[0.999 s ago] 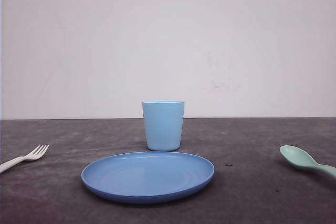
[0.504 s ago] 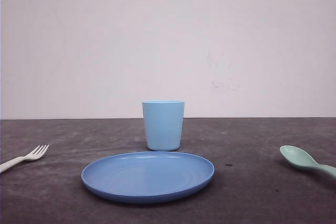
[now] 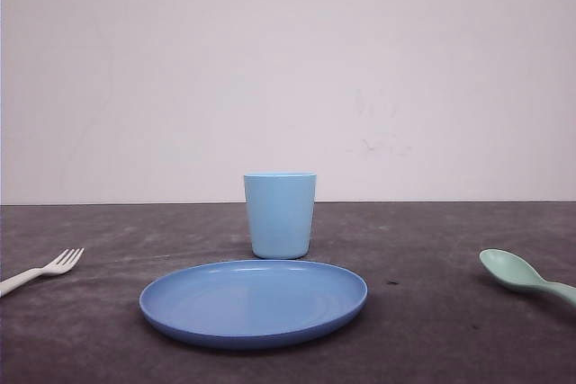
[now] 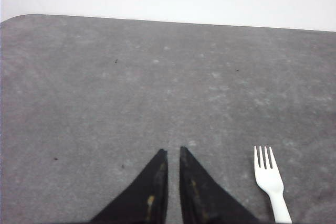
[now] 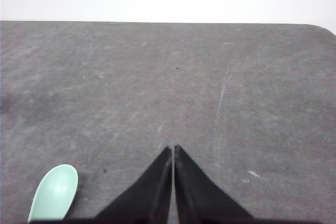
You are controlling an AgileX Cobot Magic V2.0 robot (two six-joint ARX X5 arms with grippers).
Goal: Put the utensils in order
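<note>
Desk (image 3: 432,330): dark grey and mottled, with a pale wall behind.
Plate (image 3: 254,301): round and blue, at the centre of the front view.
Cup (image 3: 280,215): light blue, upright, just behind the plate at its 12 o'clock.
Fork (image 3: 43,271): white, lying flat at the plate's 9 o'clock, well apart from it, tines pointing away from the robot.
Spoon (image 3: 522,274): mint green, lying flat at the plate's 3 o'clock (bowl facing up).
Left pincer (image 4: 173,152): black tips nearly together with a thin slit between, holding nothing, the fork near it.
Right pincer (image 5: 173,148): tips pressed together, holding nothing, the spoon's bowl near it.
</note>
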